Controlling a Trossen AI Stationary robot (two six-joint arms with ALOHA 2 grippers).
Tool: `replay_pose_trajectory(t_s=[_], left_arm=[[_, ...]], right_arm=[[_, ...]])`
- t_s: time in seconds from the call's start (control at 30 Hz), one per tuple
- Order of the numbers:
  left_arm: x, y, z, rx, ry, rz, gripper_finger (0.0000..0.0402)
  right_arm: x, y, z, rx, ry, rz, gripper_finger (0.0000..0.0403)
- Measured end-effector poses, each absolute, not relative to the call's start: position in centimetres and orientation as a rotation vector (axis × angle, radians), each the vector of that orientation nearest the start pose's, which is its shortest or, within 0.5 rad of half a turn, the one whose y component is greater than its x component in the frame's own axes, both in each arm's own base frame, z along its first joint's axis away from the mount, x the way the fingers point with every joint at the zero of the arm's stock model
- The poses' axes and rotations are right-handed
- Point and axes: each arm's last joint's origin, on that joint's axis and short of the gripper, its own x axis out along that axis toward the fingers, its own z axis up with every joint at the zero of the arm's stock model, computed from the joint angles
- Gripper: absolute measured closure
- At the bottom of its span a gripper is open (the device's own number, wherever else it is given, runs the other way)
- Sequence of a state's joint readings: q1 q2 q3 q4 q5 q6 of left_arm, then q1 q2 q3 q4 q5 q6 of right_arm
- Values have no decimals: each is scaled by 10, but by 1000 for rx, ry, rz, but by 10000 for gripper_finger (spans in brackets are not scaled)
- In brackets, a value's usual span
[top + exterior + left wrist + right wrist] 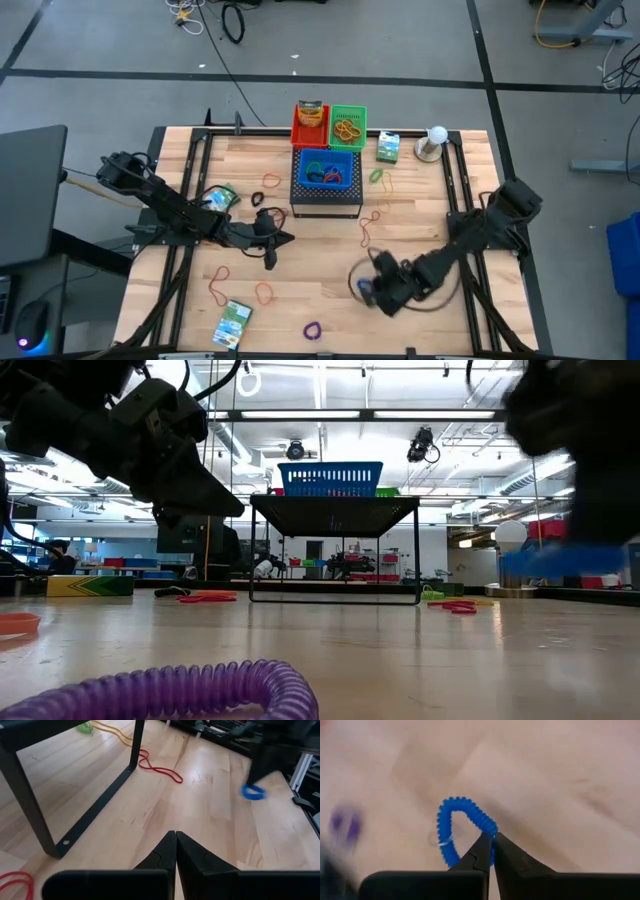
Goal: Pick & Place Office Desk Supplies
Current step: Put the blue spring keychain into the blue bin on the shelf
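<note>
While the right gripper [491, 836] pinches the blue coil loop [455, 820] over the table's front, the left gripper [175, 836] hangs closed and empty. Coloured loops fill the blue basket [327, 168], rubber bands the green bin [348, 126].

Grey floor [400, 40] crossed by dark lines fills the upper part of the high view; cables [215, 18] lie at upper left. The low view shows a white ceiling with strip lights [330, 415] and pipework across the top.
</note>
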State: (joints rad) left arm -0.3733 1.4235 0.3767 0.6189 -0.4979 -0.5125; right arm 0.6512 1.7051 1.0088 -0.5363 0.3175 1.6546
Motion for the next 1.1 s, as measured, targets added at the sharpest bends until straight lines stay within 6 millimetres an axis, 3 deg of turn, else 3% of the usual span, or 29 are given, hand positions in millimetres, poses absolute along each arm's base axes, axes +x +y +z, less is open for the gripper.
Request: replay_pose_trajectory(t_s=[0.13,0.33,0.77,1.1], left_arm=[[229,-75,144,-325,345,218,391],[229,-75,144,-329,345,218,391],[229,-75,144,-346,344,221,391],[229,-75,144,-343,344,221,391]], right_arm=[[267,156,154,1012,893,-791,398],[278,125,138,1110,804,-828,379],[283,107,136,899,966,-710,289],[283,106,134,698,1060,-559,271]])
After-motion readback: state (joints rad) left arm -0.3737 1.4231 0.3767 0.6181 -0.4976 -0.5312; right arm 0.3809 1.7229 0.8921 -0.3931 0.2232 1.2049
